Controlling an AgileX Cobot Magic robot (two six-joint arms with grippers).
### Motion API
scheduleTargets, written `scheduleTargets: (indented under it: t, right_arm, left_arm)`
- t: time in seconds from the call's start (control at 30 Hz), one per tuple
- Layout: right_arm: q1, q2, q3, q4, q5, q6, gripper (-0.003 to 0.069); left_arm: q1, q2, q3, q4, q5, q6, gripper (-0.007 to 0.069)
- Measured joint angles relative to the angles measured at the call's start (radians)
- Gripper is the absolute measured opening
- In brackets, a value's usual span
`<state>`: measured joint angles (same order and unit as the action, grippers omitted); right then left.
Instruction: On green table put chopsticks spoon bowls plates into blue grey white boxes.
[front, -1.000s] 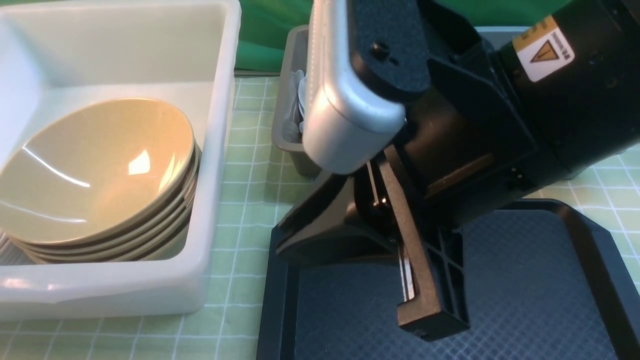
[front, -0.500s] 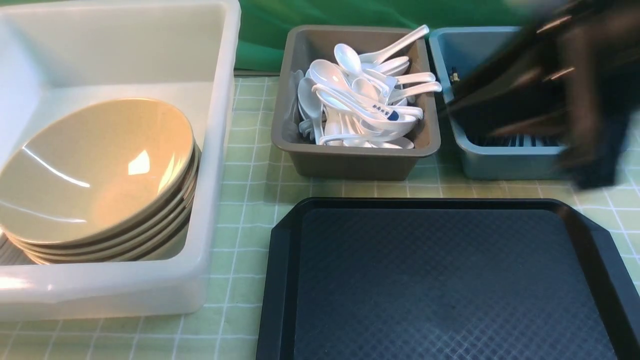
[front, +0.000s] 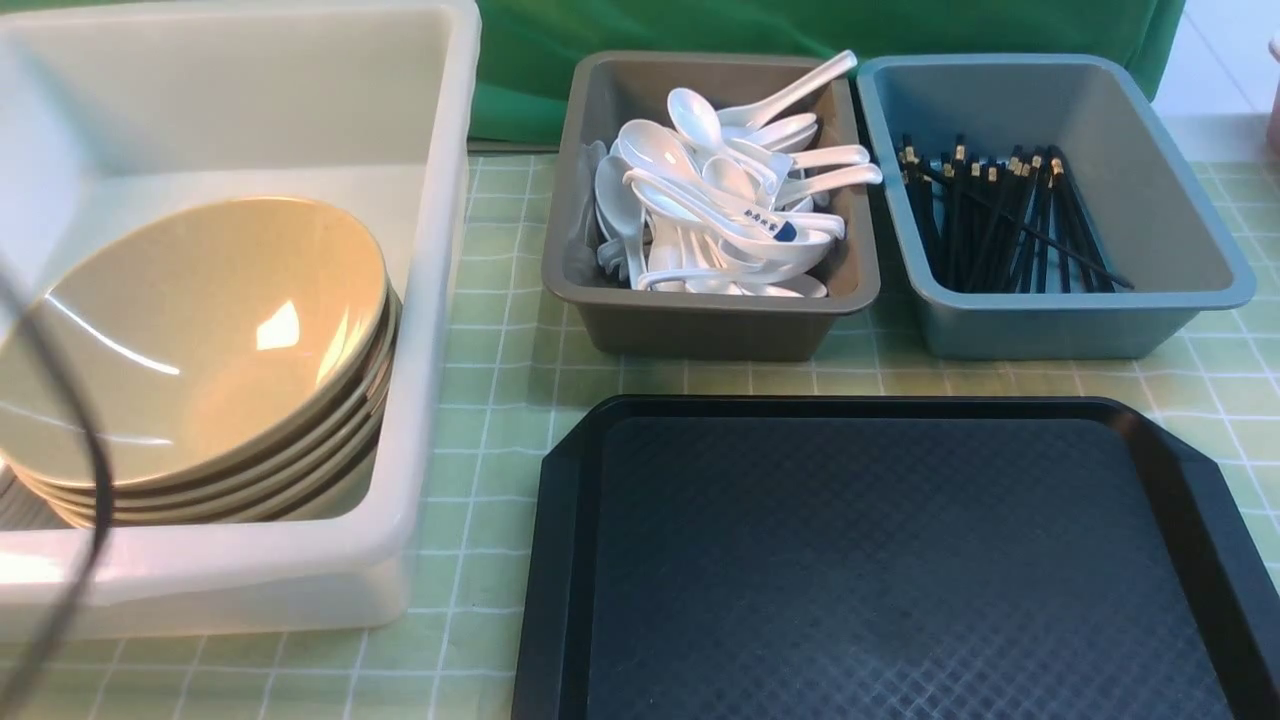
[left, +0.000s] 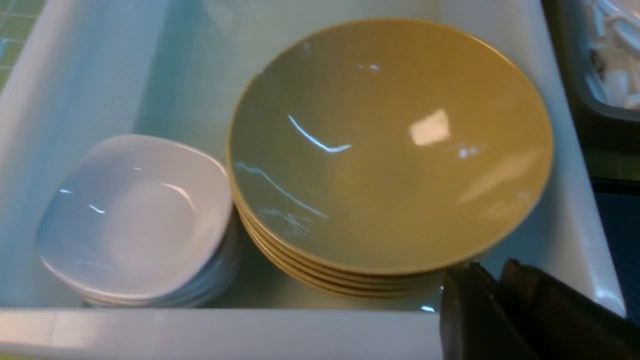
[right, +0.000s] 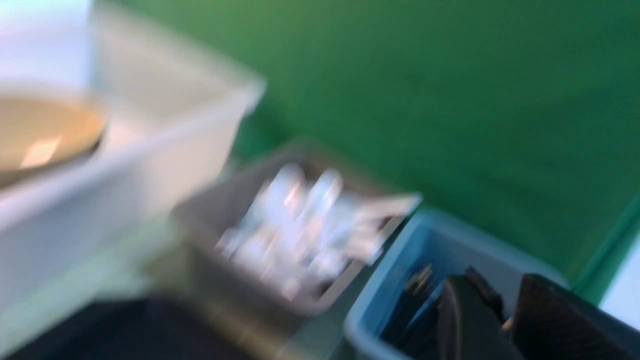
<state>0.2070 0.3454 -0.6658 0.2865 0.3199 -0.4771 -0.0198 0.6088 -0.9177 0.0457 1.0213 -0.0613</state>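
Note:
On the green table, a stack of olive bowls sits in the white box, with a stack of white plates beside it. White spoons fill the grey box. Black chopsticks lie in the blue box. My left gripper hangs shut and empty short of the white box. In the blurred right wrist view, my right gripper points toward the blue box from a distance, a gap between its fingers and nothing seen in it. Neither gripper shows in the front view.
A black textured tray lies in front of the grey and blue boxes with nothing on it. A black cable hangs across the white box at the left edge. A green cloth backs the table.
The right arm, which filled the front view a second ago, swept right and out of that view, uncovering the grey and blue boxes. A cable has come in at the left.

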Motion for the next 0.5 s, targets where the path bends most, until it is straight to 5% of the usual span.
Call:
scheduleTargets:
  t: [0.27, 0.5]
  right_arm:
    - [-0.003, -0.214, 0.353, 0.002, 0.024, 0.157, 0.0111]
    - [-0.003, -0.215, 0.387, 0.002, -0.025, 0.153, 0.0024]
  left_arm:
    - [-0.009, -0.368, 0.380, -0.272, -0.264, 0.133, -0.0002]
    - [-0.009, -0.447, 0.456, -0.337, -0.497, 0.144, -0.0002]
